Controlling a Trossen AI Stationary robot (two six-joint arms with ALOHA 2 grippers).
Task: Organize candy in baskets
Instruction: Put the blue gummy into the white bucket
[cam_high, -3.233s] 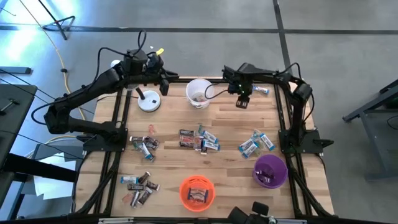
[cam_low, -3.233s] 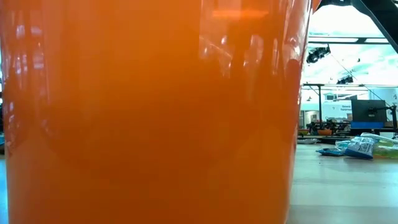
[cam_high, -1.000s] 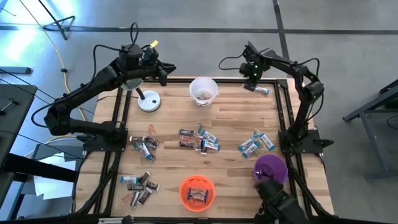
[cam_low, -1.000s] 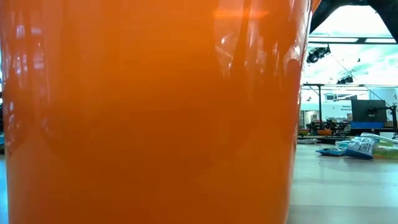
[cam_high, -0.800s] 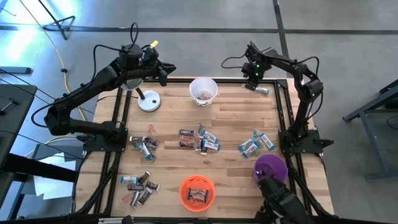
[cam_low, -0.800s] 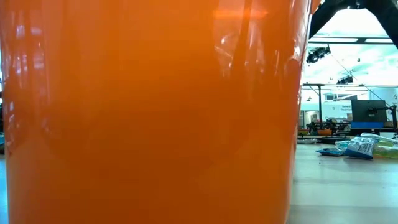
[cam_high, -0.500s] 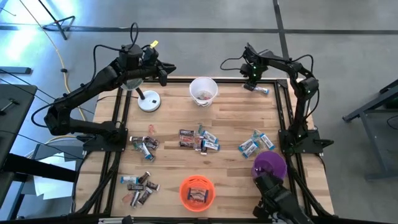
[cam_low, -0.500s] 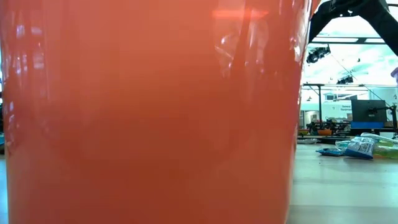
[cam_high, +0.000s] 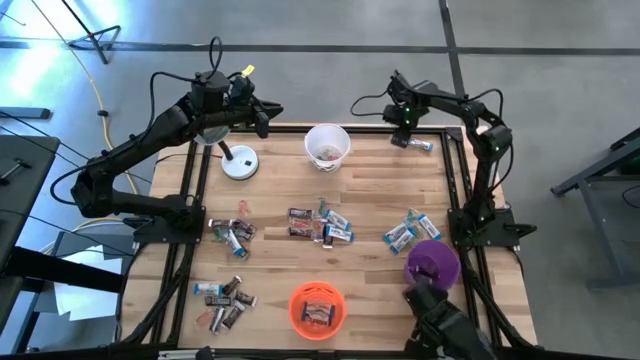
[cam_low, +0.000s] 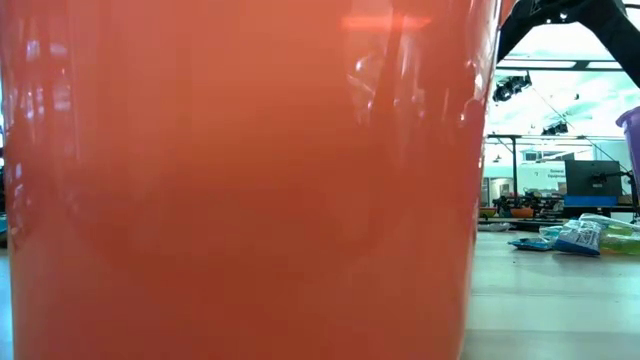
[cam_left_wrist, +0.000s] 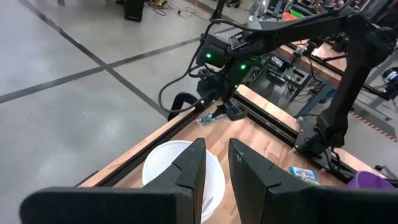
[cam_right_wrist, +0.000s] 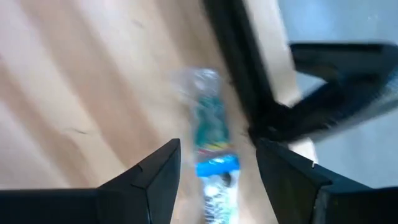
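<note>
**Candy Scattered on a Plank Table**

Crinkly wrapped candy (cam_high: 322, 224) littered the wooden table (cam_high: 370, 190). Round plastic baskets, white (cam_high: 327, 146), orange (cam_high: 316, 307), purple (cam_high: 433, 266), each held pieces. The right gripper (cam_high: 400, 124) gaped over a blue bar (cam_right_wrist: 211, 140); the left gripper (cam_left_wrist: 215, 163) stood narrowly parted, empty.

- You are working in a robotics lab or workshop hall, not a home.
- The pale wooden plank table (cam_high: 370, 190) sits inside a black metal frame (cam_high: 462, 190) on a bare grey concrete floor (cam_high: 560, 90) marked with dark lines.
- Beyond the table you see more workbenches with black equipment (cam_left_wrist: 292, 15), cables, ceiling lights (cam_low: 512, 87) and a dark monitor screen (cam_low: 590, 176).
</note>
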